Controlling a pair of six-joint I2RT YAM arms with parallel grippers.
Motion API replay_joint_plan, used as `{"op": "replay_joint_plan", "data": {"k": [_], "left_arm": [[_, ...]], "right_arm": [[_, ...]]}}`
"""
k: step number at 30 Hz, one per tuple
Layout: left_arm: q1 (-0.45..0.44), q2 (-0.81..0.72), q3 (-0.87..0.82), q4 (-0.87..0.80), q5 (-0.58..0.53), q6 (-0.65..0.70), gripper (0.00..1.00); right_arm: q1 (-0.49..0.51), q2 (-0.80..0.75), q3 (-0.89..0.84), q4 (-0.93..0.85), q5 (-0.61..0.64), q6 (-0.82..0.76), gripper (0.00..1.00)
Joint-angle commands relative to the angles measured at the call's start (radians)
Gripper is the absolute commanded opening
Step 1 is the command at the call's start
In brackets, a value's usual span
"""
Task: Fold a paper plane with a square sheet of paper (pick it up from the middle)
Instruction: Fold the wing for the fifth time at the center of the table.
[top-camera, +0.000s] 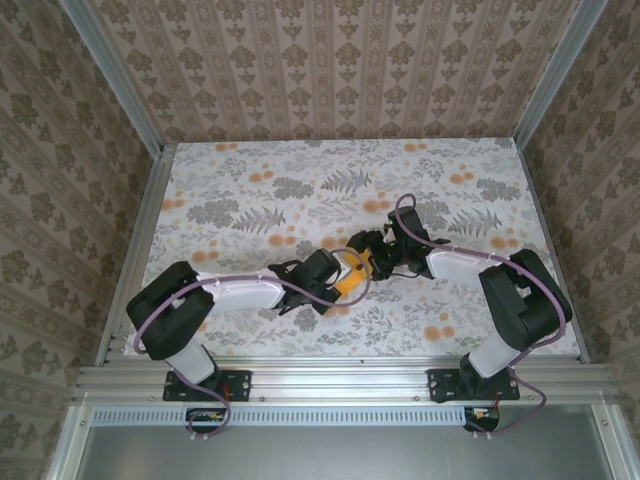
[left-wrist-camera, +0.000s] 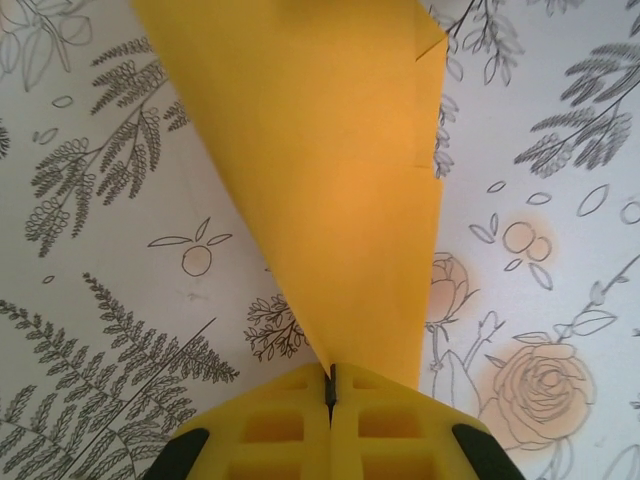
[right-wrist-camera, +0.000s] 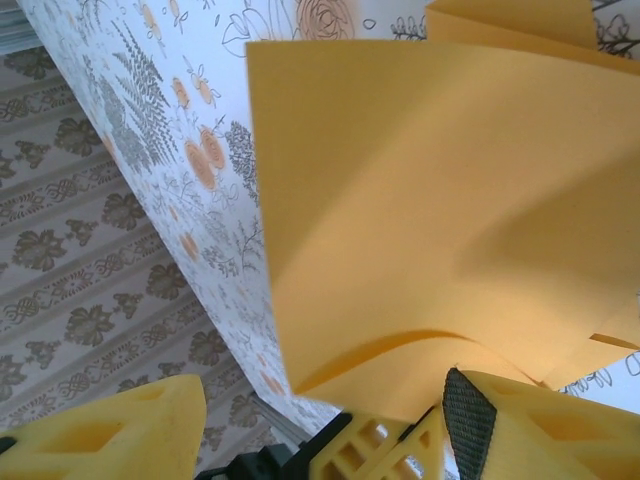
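Reaching inward from bases at the near edge of the table (top-camera: 250, 335), the left arm (top-camera: 230, 295) and the right arm (top-camera: 470, 265) meet just short of the table's middle. The orange sheet of paper (left-wrist-camera: 330, 150) sits between their tips.

Left gripper (left-wrist-camera: 330, 388): jaws pressed together, so that the two yellow fingers (left-wrist-camera: 270, 425) meet at a thin dark seam. The narrow end of the sheet is pinched in that seam. From there the paper widens and runs away from the camera above the printed tabletop, bowed, with a small turned corner at its far right.

Right gripper (right-wrist-camera: 325, 400): jaws standing wide apart, one yellow finger low on the left of the wrist view, the other low on the right. The sheet hangs curved in the gap between them, more than one layer showing. Whether its edge touches the right finger's dark pad cannot be told.

Beyond the paper lies the flower-and-fern tabletop, and behind it the patterned walls (top-camera: 330, 70) enclose three sides.
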Motion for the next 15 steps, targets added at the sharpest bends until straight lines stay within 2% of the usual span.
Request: {"op": "replay_joint_plan", "data": {"k": [1, 8, 15], "left_arm": [[-0.009, 0.025, 0.021, -0.027, -0.025, 0.056, 0.00], [-0.022, 0.032, 0.014, -0.012, -0.051, 0.084, 0.00], [-0.055, 0.047, 0.029, -0.025, -0.107, 0.121, 0.00]], "right_arm": [[0.002, -0.010, 0.009, -0.030, -0.035, 0.050, 0.67], [0.034, 0.078, 0.092, -0.091, -0.081, 0.025, 0.66], [0.053, 0.144, 0.167, -0.173, -0.075, -0.019, 0.66]]}}
